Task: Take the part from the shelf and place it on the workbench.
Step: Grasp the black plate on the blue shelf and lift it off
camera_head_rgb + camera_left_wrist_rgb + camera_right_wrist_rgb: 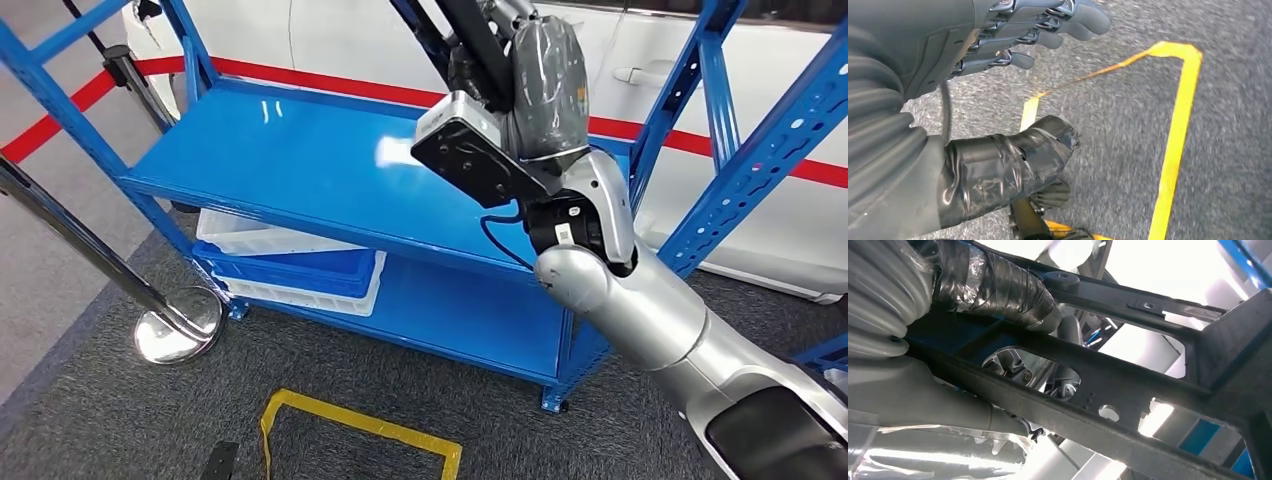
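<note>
Okay, quick pass.
right hand: my right hand is raised above the shelf's upper board, arm coming up from the lower right of the head view; fingers wrapped round a black metal bar of the part, thumb taped in dark wrap on one side, darker fingers on the other in the right wrist view.
part: black frame part, flat bars with round holes and cut-outs, clasped in my right hand, up in the air over the back right of the shelf, not touching the board; its top end runs out of the head view.
left hand: my left hand hangs over the floor, nothing in it, fingers apart and lightly bent, taped thumb well apart from them.
shelf: blue metal shelf, upper board bare and glossy, blue perforated uprights at the corners.
bins: white and blue shallow bins stacked on the lower board, at its left end.
floor: dark grey carpet with a yellow tape outline in front of the shelf; the same yellow tape lies under my left hand.
post: chrome barrier post with round base on the carpet beside the shelf's left front corner.
background: white car body and a red stripe behind the shelf.
</note>
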